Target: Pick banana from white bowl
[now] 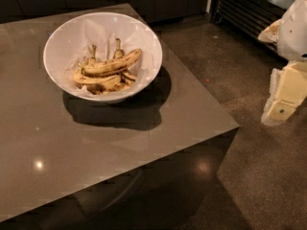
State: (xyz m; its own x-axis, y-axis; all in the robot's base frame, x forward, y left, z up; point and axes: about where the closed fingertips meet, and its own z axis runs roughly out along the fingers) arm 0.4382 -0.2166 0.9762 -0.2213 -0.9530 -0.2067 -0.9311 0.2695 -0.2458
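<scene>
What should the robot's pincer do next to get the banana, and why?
Probably swing the pincer left and over toward the white bowl. Right now it hangs beyond the right edge of the table, far from the bowl. The banana lies on top of the pile inside, untouched, so closing that gap likely comes first.

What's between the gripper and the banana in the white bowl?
Camera view: the gripper hangs off the table at far right. Between it and the banana: the rim of the white bowl, grey table top, then dark floor.
</scene>
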